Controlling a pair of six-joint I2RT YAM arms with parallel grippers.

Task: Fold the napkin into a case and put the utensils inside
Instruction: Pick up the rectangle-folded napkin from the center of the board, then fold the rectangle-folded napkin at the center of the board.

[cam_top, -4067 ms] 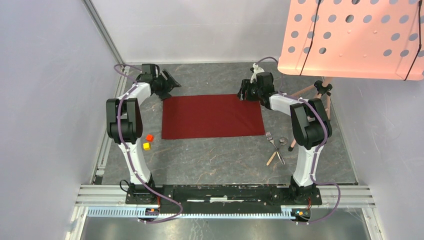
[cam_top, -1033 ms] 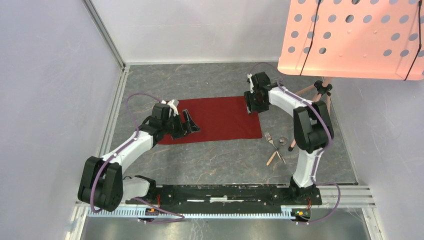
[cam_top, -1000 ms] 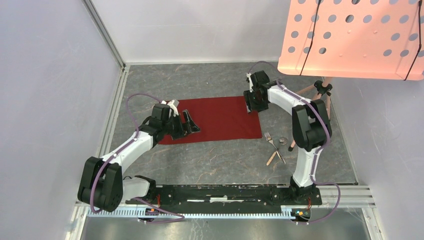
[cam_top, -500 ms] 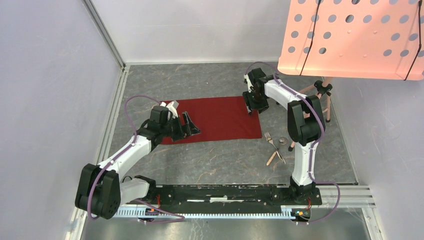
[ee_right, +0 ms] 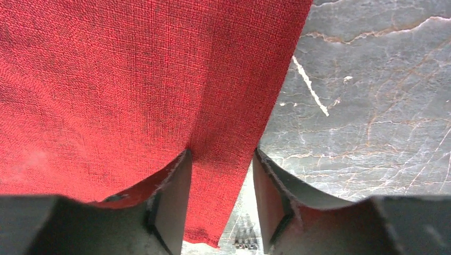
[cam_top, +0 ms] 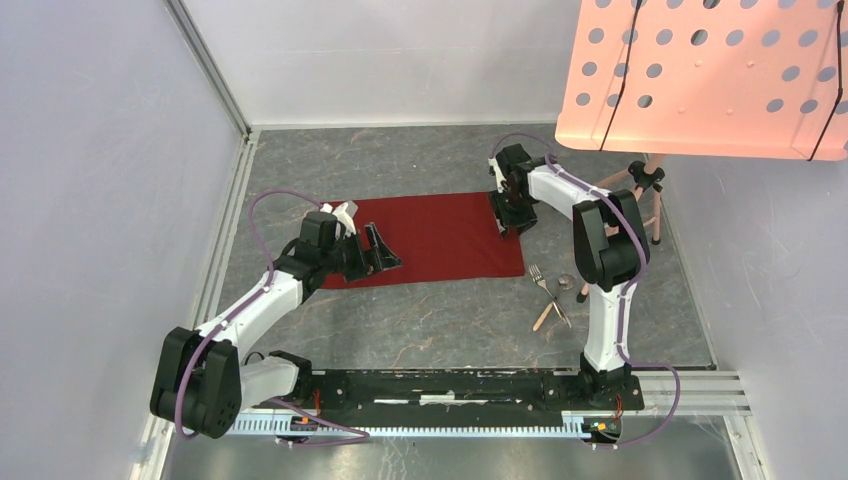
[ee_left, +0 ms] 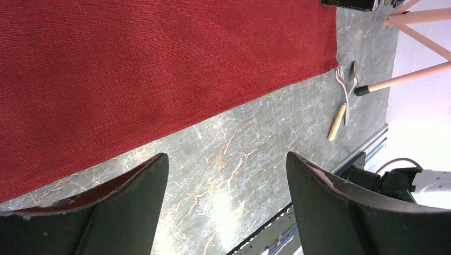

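**Napkin flat; right jaws astride its right edge, left jaws wide at its near edge**

The napkin (cam_top: 435,235) is seen spread flat and unfolded on the table (cam_top: 450,330); no case shape is formed.

Right gripper (ee_right: 220,154): the jaws are set narrow but apart. A strip of the napkin's right edge lies flat between them. The cloth is seen ahead of the jaws and to their left, with bare table to their right. The fingers (ee_right: 173,196) are down at cloth level. Whether the cloth is actually pinched cannot be told, and no lift or bunching is seen.

Left gripper (ee_left: 226,158): the jaws are spread wide and nothing is held. Bare table is seen between them. The napkin's near long edge runs slantwise just ahead of the fingertips, and the cloth fills the view beyond it.

Utensils: a fork (cam_top: 541,276) and a spoon (cam_top: 566,282) lie close together on the table, off the cloth. They are well ahead and to the right of the left jaws, and to the near side of the right jaws. A pale wooden handle (cam_top: 543,316) lies by them. A pink tripod leg (ee_left: 409,77) ends just beside the spoon.
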